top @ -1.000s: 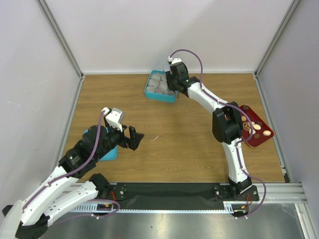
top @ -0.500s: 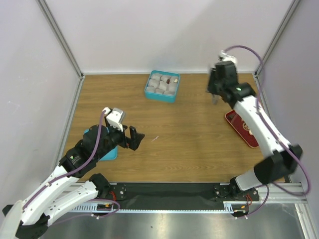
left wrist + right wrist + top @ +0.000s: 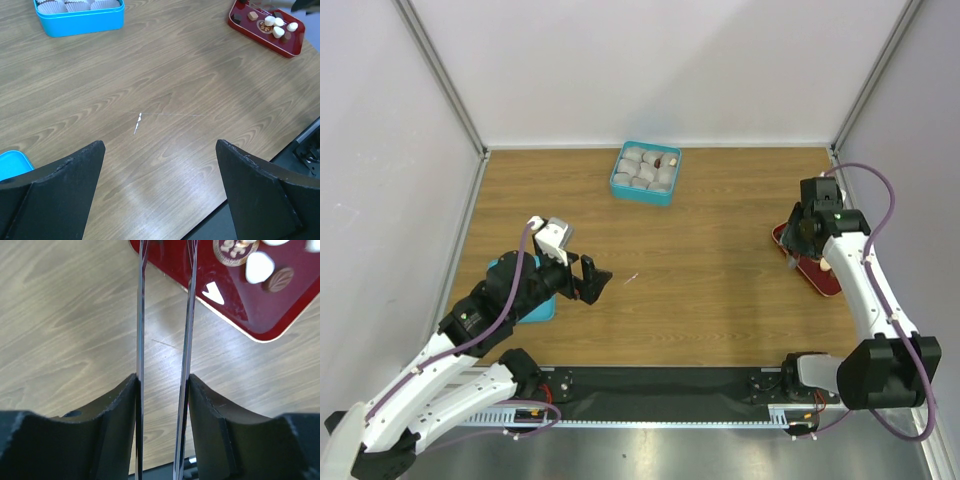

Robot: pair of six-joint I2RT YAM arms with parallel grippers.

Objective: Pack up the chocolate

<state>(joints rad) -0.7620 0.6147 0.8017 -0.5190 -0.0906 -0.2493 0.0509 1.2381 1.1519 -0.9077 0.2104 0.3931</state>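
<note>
Left end effector (image 3: 160, 147): released, jaws spread wide, nothing between them. It is held above bare bench (image 3: 700, 300) at the lower left of the overhead view, judged to be parked there out of the working path.

Teal lid (image 3: 540, 305): partly hidden under that arm, laid apart from the box. It is presumably set aside so that the compartments are left reachable and closing can be done last.

Teal box (image 3: 620, 185): at upper centre, filled with crinkled paper cups (image 3: 635, 170), which are meant to seat one sweet each. One dark and one pale tan piece (image 3: 670, 160) are seen in the cups at the upper right; the other cups appear unfilled.

Right end effector (image 3: 162, 380): clenched on the tweezers (image 3: 188, 320), both blades pressed against the pads. The blades are only partly squeezed, with their tips apart over the near edge of the red tray (image 3: 240, 305). No sweet is seen between them. The tweezers are judged to be used because the pieces are too small for the bare fingers.

Remaining chocolate (image 3: 259, 267): pale and brown pieces lie on the tray at the right. Packing is judged barely begun.
</note>
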